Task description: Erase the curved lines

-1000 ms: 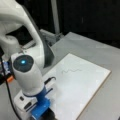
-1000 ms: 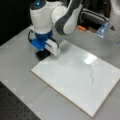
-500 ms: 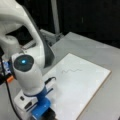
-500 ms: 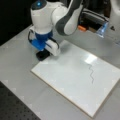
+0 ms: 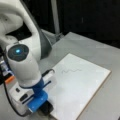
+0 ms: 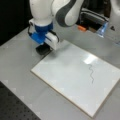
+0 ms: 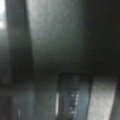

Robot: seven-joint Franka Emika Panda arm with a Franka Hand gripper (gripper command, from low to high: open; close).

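The curve line (image 5: 71, 71) is a thin, dark, wavy squiggle on the white board (image 5: 82, 95), unsmudged in both front views. In a front view it runs down the board's right part (image 6: 91, 73). My gripper (image 6: 43, 46) hangs low at the board's (image 6: 62, 75) top left corner, holding the black block eraser (image 6: 42, 50) just off the board's edge. The same eraser (image 5: 47, 108) shows under the blue and white hand (image 5: 37, 98). The wrist view holds only a dark blurred surface very close up.
An orange piece (image 6: 81, 28) and a grey box with a blue part (image 6: 101, 27) lie behind the board. A dark perforated mat (image 6: 15, 110) borders the grey table at the bottom left. A metal post (image 5: 55, 17) rises at the back.
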